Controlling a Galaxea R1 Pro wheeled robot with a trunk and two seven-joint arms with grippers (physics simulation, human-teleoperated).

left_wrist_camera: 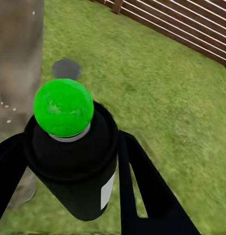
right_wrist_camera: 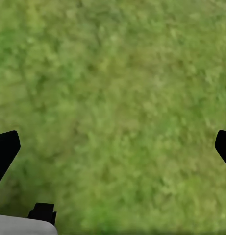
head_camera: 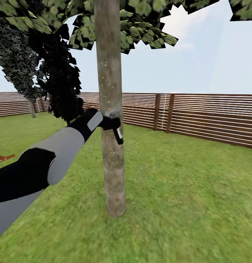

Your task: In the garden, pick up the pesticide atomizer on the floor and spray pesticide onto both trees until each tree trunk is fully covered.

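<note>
Nearest to me, my left gripper (left_wrist_camera: pixel 68 196) is clenched around the pesticide atomizer (left_wrist_camera: pixel 73 161), a black can with a bright green spray cap (left_wrist_camera: pixel 63 107); the two black fingers (left_wrist_camera: pixel 147 196) press its sides. In the head view the left arm (head_camera: pixel 49 160) reaches forward and holds the can right up against the tree trunk (head_camera: pixel 110 109), about halfway up the visible bark. My right gripper (right_wrist_camera: pixel 113 147) hangs released over bare lawn (right_wrist_camera: pixel 113 88), fingertips spread wide and grasping nothing.

I judge I am in the spraying step on this tree. Pale specks dot the bark near and above the can, which may be spray already landed, though I cannot tell how much of the trunk counts as covered. The lower stretch down to the grass looks plain.

Next I would sweep the nozzle along the trunk, up and down, keeping it pointed at the bark and close by, then work round the sides.

Farther off, by the slatted wooden fence (head_camera: pixel 198 113), a second trunk (head_camera: pixel 31 107) stands under leaves; it could be the other tree, for after this one.
</note>
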